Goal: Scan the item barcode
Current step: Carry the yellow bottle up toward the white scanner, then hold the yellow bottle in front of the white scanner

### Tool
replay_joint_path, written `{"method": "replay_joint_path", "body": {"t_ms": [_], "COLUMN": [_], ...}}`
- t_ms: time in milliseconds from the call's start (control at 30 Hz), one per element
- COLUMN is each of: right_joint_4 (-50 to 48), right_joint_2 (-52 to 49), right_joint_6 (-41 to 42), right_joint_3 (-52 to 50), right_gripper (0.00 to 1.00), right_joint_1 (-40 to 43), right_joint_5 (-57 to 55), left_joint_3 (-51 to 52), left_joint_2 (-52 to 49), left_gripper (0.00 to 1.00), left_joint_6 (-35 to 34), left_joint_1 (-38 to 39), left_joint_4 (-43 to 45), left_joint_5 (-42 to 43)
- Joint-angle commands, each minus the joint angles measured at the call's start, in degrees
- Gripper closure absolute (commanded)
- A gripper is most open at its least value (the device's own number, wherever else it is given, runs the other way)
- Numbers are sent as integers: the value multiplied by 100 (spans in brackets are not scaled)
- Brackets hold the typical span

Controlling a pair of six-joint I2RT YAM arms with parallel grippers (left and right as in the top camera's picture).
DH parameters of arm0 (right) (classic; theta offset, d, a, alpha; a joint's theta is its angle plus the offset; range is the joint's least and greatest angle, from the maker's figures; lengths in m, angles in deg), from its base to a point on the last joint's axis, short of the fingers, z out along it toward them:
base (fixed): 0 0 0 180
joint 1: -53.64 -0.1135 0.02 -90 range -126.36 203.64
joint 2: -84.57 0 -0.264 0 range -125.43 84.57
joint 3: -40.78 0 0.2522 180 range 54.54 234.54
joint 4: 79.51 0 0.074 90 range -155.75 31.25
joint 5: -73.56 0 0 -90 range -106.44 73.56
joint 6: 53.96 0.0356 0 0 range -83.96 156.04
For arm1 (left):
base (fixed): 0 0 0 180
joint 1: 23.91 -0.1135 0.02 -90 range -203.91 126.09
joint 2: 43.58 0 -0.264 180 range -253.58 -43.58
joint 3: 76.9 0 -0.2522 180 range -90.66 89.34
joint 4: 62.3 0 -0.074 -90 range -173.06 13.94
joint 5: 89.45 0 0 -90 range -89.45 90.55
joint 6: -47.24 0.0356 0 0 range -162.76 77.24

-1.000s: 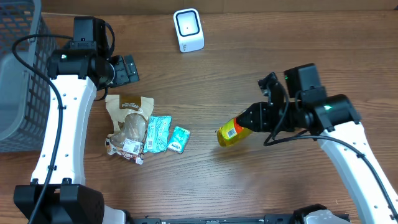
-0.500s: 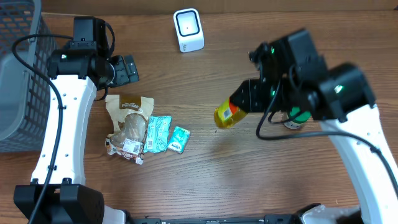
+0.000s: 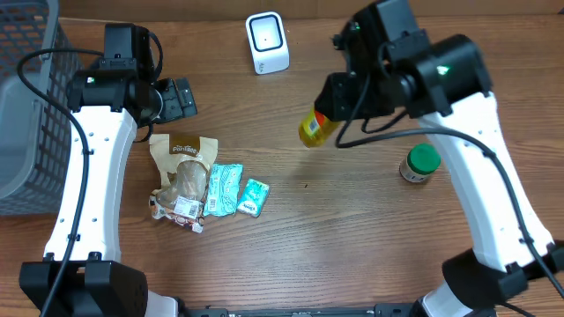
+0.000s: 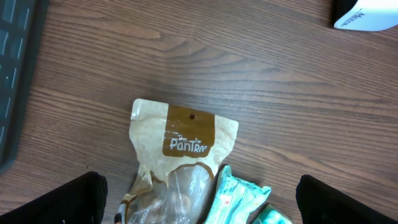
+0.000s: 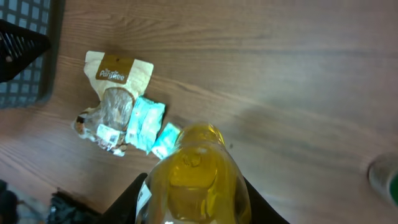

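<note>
Nearest on the bench (image 3: 352, 255) lie a brown snack pouch (image 3: 183, 167) and 2 teal packets (image 3: 224, 188), with a green-lidded jar (image 3: 420, 164) to the right. Farther back, the right gripper (image 3: 335, 107) is clamped on the yellow bottle (image 3: 313, 129), held clear of the wood. The left gripper (image 3: 181, 99) hangs with jaws wide apart, holding nothing. The white scanner (image 3: 267, 42) stands at the far edge

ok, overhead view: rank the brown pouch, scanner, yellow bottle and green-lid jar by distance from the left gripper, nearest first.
From the left gripper:
1. brown pouch, just below it in frame.
2. scanner, up and to the right, near the table's far edge.
3. yellow bottle, right of centre.
4. green-lid jar, far over on the right side.
</note>
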Motion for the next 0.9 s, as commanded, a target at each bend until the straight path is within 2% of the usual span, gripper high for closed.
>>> {"method": "replay_joint_path", "body": {"t_ms": [0, 133, 400, 633, 867], "right_joint_4": [-363, -1036, -2485, -3600, -4435], "right_joint_2": [-116, -295, -636, -1128, -1624], "right_joint_6": [-529, -721, -1705, -2441, -2651], "right_joint_3": [140, 138, 109, 72, 72], "right_gripper": [94, 96, 96, 96, 96], "right_joint_1": [-275, -588, -944, -931, -831], "right_joint_5": [-44, -748, -1720, -1746, -1751], "left_joint_3": [-74, -74, -74, -74, -74], "left_joint_2": [33, 33, 33, 33, 33], "left_gripper": [0, 0, 0, 1, 0], "left_joint_6": [87, 87, 87, 87, 87], "left_joint_1": [-13, -13, -13, -13, -13], "left_joint_4": [22, 22, 22, 20, 22], "left_joint_5": [-52, -52, -52, -52, -52]}}
